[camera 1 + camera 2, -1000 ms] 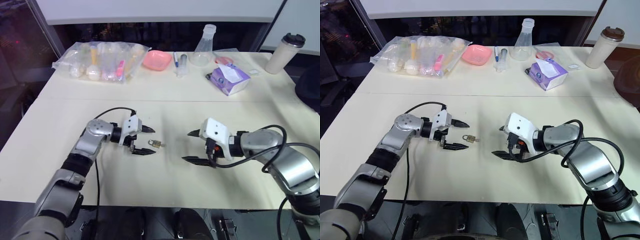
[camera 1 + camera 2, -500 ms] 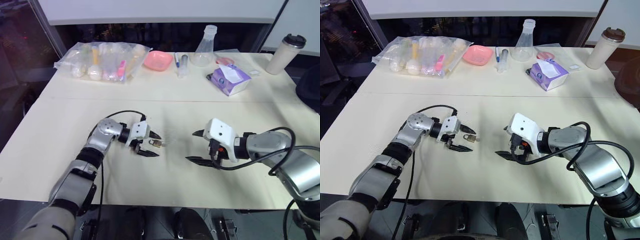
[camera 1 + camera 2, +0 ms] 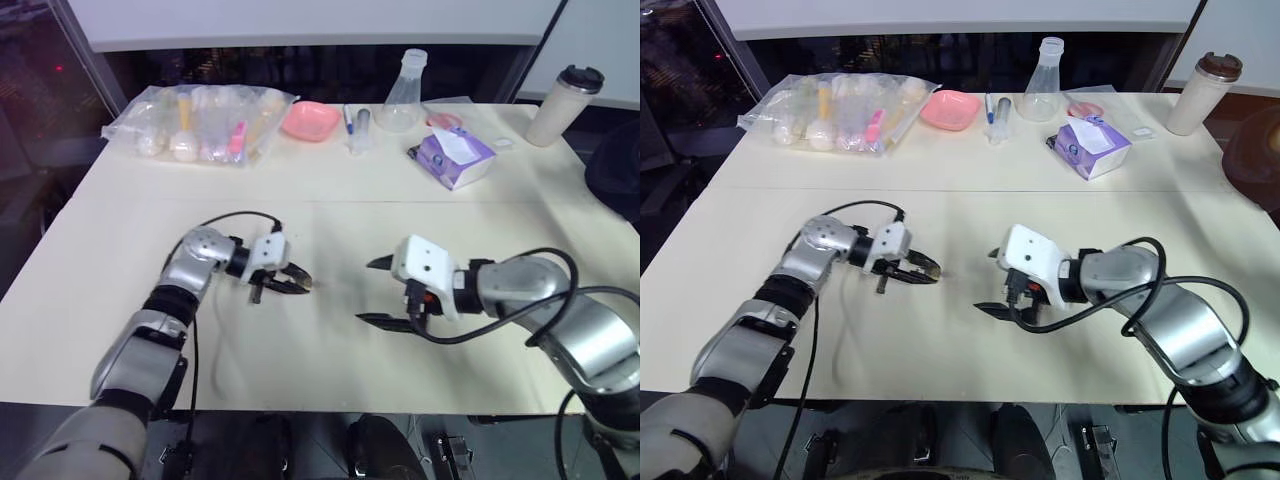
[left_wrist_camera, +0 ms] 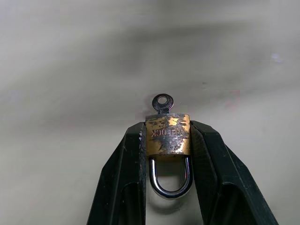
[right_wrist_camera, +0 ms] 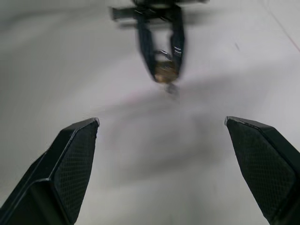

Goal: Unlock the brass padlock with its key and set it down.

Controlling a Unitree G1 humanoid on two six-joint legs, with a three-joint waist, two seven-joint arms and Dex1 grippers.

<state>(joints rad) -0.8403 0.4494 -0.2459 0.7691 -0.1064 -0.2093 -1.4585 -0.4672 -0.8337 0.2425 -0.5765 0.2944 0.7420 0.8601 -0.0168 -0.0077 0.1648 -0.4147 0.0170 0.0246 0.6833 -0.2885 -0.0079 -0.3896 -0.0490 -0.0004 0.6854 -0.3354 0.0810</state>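
The brass padlock [image 4: 168, 135] is tiny and golden, with a silvery shackle [image 4: 169, 180]. It is pinched between my left gripper's two black fingers [image 4: 208, 159], shackle toward the wrist. Its small key [image 4: 162, 102] sticks out of the padlock's far end. In the head views my left gripper [image 3: 298, 285] is left of centre on the cream table [image 3: 320, 370], shut on the padlock and pointing right. My right gripper [image 3: 367, 291] faces it a short way to the right, wide open and empty. The right wrist view shows the padlock [image 5: 165, 71] ahead of the open fingers [image 5: 75, 154].
Along the table's far side stand a clear bag of items [image 3: 200, 125], a pink dish [image 3: 310, 120], a glass flask [image 3: 405, 90], a purple tissue box [image 3: 452, 160] and a lidded cup [image 3: 555, 105]. Cables trail from both wrists.
My left gripper has closed on the padlock, which a second ago lay loose on the table between its open fingers. My right gripper stays open in nearly the same spot.
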